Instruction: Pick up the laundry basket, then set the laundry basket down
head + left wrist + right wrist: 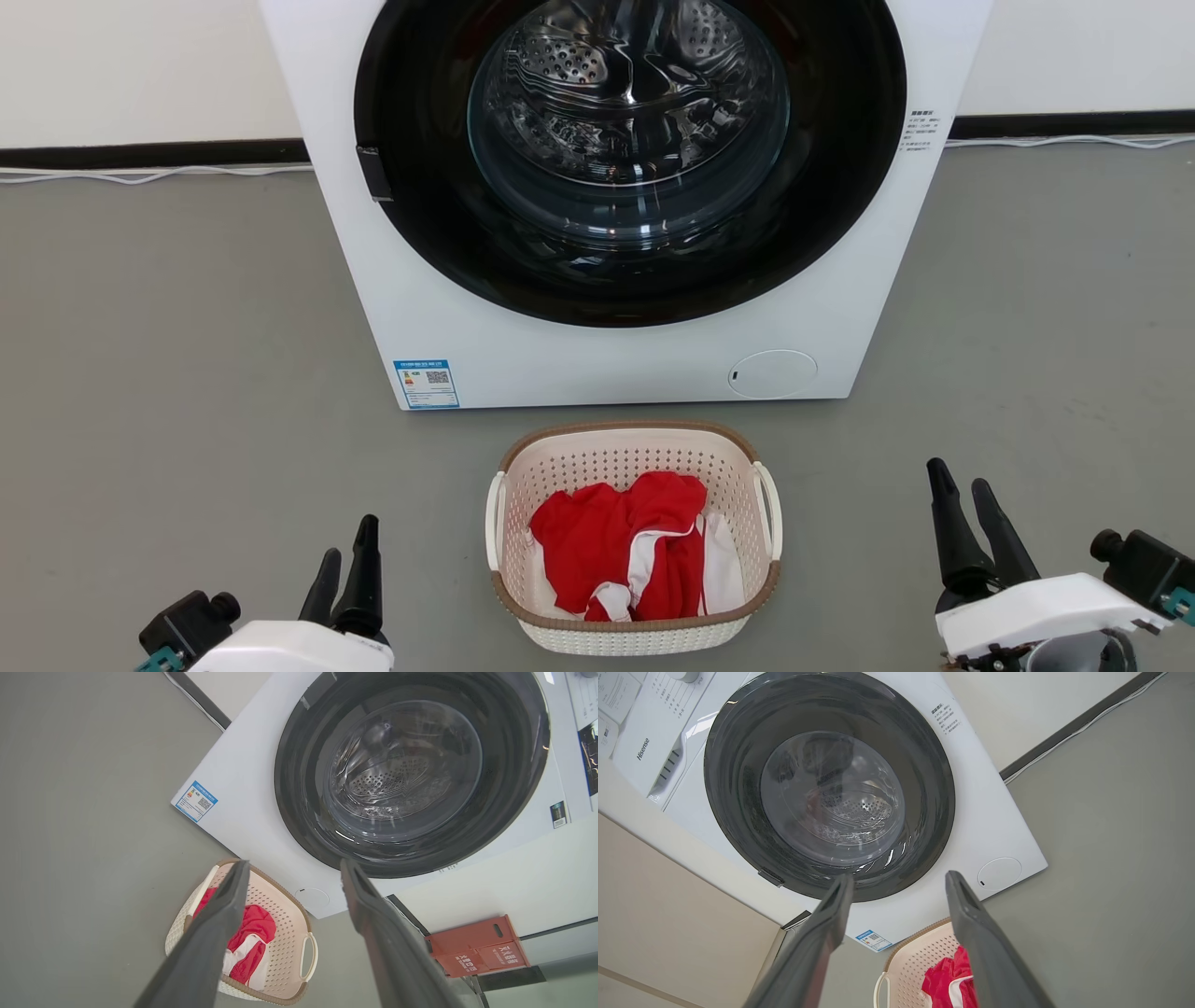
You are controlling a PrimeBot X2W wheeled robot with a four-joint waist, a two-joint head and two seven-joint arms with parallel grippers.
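nearest the robot, the left gripper (pixel 350 539) hangs to the left of the laundry basket (pixel 616 642), level with its near half. its jaws are spread wide and hold nothing. the right gripper (pixel 956 474) hangs to the basket's right, level with its middle, jaws equally wide and empty. both are well clear of the basket, and the left looks slightly closer sideways.

the basket sits upright on the floor (pixel 187 373) between the two, holding a red and white garment (pixel 616 541). its white loop handles face outward, the left handle (pixel 492 523) toward the left arm and the right handle (pixel 770 511) toward the right. the lift likely turns on each arm closing inward on its own side. from this steep angle its long axis is hard to judge.

beyond the basket's far rim, close behind it, stands the washing machine (pixel 560 355), door shut.
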